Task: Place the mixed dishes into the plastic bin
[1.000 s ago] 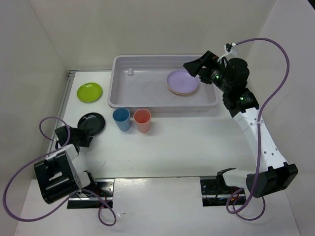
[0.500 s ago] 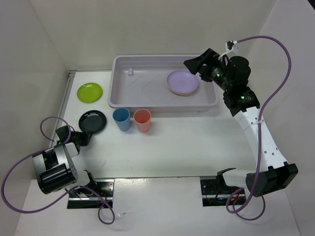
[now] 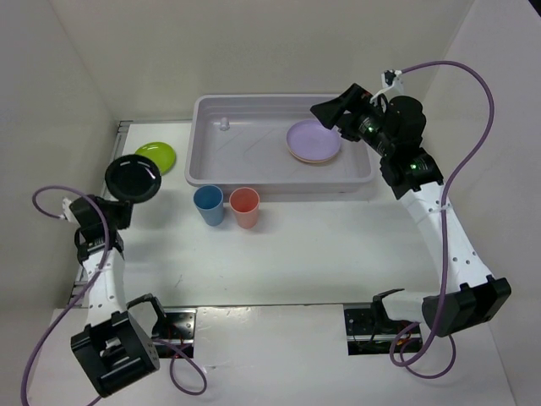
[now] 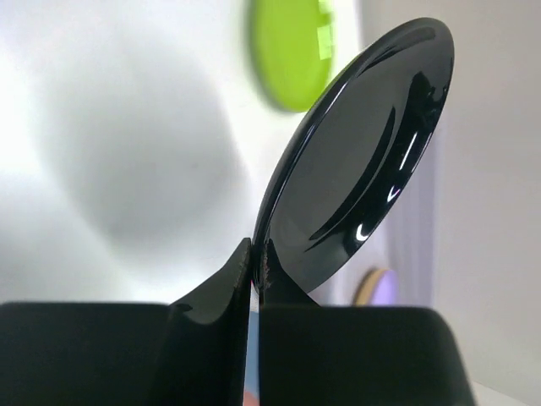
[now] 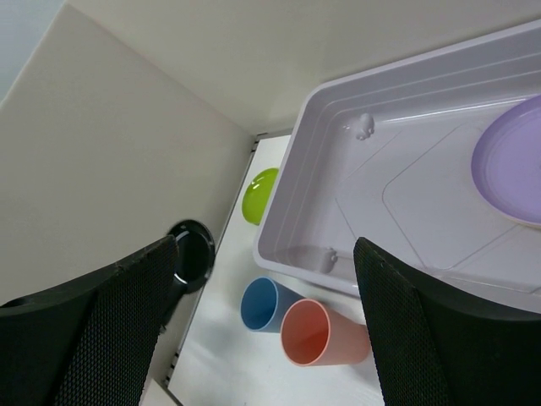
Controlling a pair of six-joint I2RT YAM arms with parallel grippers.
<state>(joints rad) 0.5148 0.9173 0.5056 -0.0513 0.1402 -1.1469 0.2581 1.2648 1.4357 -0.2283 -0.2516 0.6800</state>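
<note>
The left gripper [image 3: 117, 201] was clamped shut on the rim of the black round dish [image 3: 133, 179], which it held off the table. In the left wrist view the dish [image 4: 363, 161] stood tilted on edge, rising away from the closed jaws.

In the top view, the plastic bin [image 3: 254, 145] lay at about 3 o'clock from the dish, with its short left wall the nearest part. The lime-green plate [image 3: 162, 153] sat at 1 o'clock, just beside the dish and partly covered by it in that view. The blue cup [image 3: 209, 204] and coral-pink cup [image 3: 245, 206] stood at 4 o'clock.

The carry would probably run rightward over the left wall, passing behind the 2 cups.

The right gripper [image 3: 325, 112] hung with its jaws apart and empty over the bin's right end, near the lavender plate [image 3: 314, 139]. The left arm was far nearer the dish.
</note>
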